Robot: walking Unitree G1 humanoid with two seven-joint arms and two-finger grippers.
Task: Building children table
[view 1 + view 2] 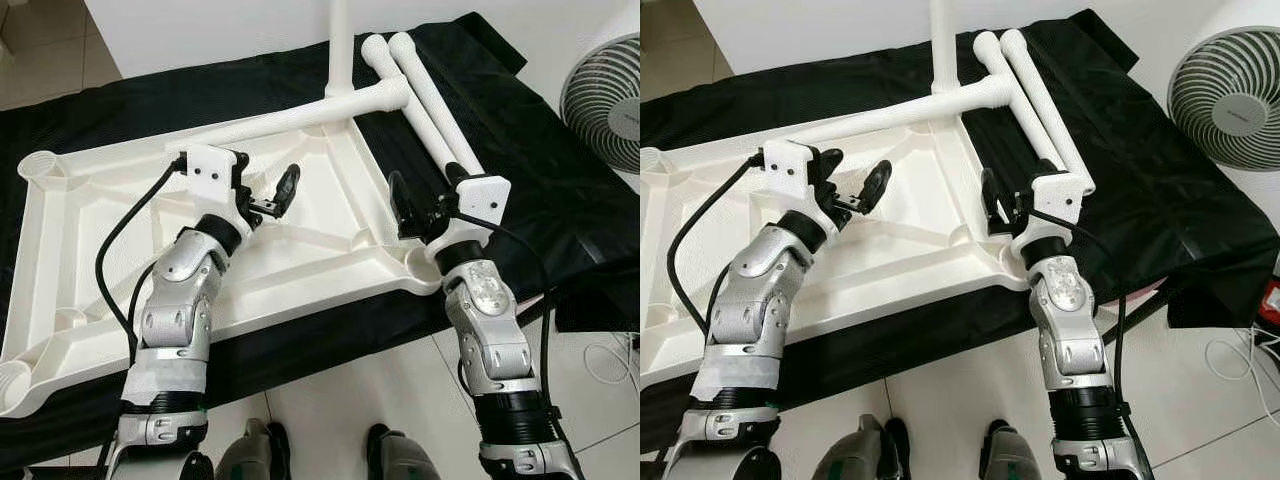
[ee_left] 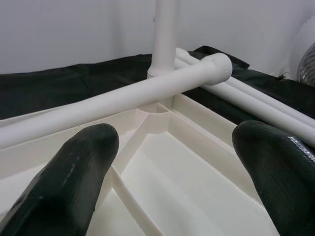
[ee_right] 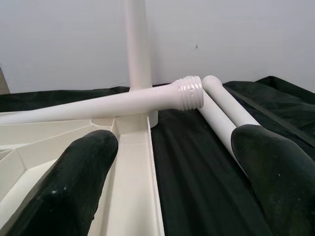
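Observation:
The white tabletop (image 1: 330,200) lies upside down on a black cloth (image 1: 520,180). One white leg (image 1: 340,50) stands upright in its far right corner. A second leg (image 1: 290,117) lies along the far rim, threaded end (image 3: 189,93) pointing right. Two more legs (image 1: 425,95) lie side by side on the cloth to the right. My left gripper (image 1: 265,180) hovers open over the ribbed underside with nothing between its fingers (image 2: 74,177). My right gripper (image 1: 425,195) is open beside the tabletop's right edge, near the two loose legs.
A standing fan (image 1: 605,85) is at the far right, past the cloth. White cables (image 1: 610,365) trail on the tiled floor (image 1: 380,380) at the right. A white wall rises behind the cloth. My feet (image 1: 250,450) stand at the cloth's near edge.

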